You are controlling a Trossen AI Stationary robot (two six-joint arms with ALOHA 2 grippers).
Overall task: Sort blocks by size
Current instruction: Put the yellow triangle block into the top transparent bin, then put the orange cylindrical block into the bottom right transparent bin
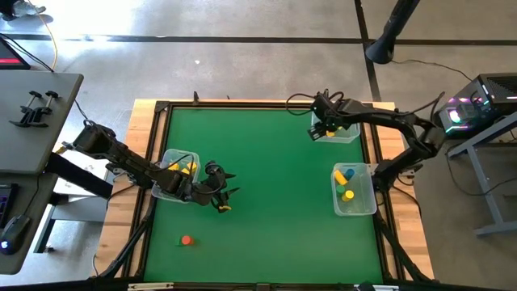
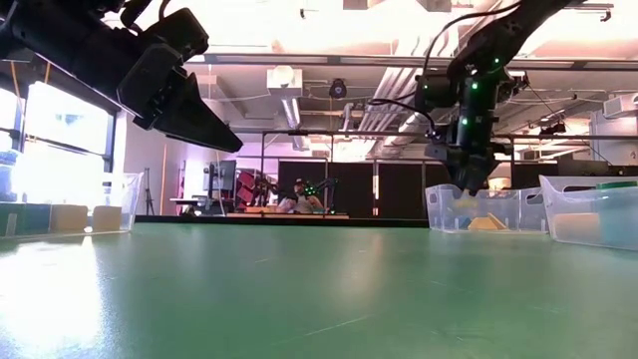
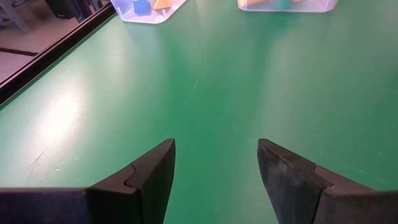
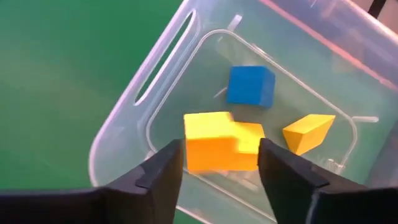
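Note:
My right gripper (image 1: 321,128) hangs over the far right clear bin (image 1: 343,133), opening over a yellow block (image 4: 214,146). A blue block (image 4: 250,85) and a yellow wedge (image 4: 308,132) lie on that bin's floor. My left gripper (image 1: 226,194) is open and empty (image 3: 216,149) low over the green mat, just right of the left bin (image 1: 176,176), which holds yellow and orange pieces. An orange-red block (image 1: 187,240) lies on the mat nearer the front edge. My right gripper no longer pinches the yellow block between the two fingers. The fingers point down into the bin from above. The block reaches past the fingertips.
A third clear bin (image 1: 354,190) at the right edge holds yellow and blue blocks. A raised dark frame (image 1: 161,113) borders the green mat. The mat's middle (image 1: 283,186) is bare between the bins.

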